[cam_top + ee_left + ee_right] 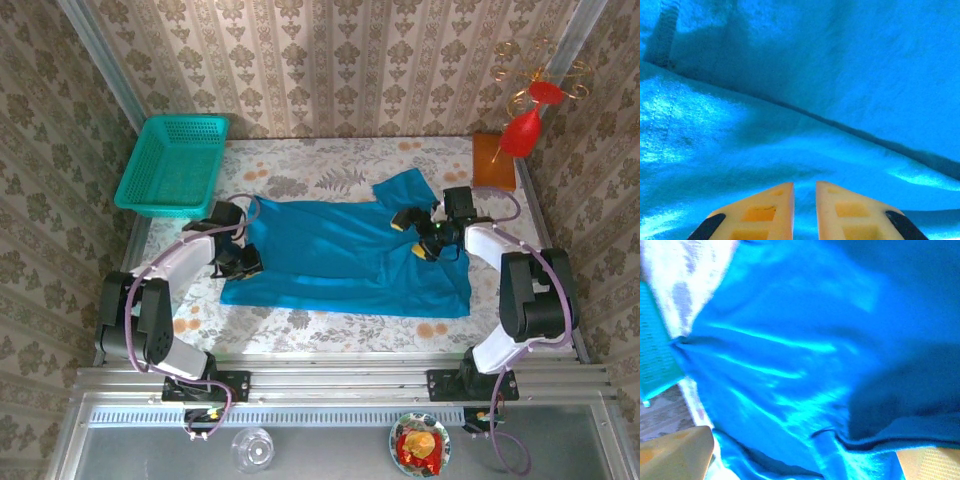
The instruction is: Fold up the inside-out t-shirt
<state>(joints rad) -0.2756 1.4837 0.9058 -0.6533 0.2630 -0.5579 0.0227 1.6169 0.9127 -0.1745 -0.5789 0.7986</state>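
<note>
The inside-out t-shirt (340, 262) lies spread flat across the middle of the desk (300, 165), its length running left to right. One sleeve (405, 190) sticks out toward the far right. In the left wrist view the blue cloth (840, 75) shows a dark fold line running slantwise, with a stitched seam at the upper left. In the right wrist view the cloth (790, 340) is rippled, with a doubled edge near the bottom.

The left arm (180, 262) reaches in from the left, and the left jaws sit at the shirt's left edge. They are drawn nearly together with a thin slit between them. The view is too close to tell whether they pinch any cloth. The right arm (500, 250) comes in from the right. The right jaws hang over the shirt's right part below the sleeve, spread wide and released, gripping nothing.

A teal mesh basket (185, 122) stands at the far left corner, apart from the shirt. A brown board (492, 160) lies at the far right corner, with a red ornament (525, 125) above it. On the near ledge stand a clear glass (252, 450) and a bowl of red packets (420, 445).
</note>
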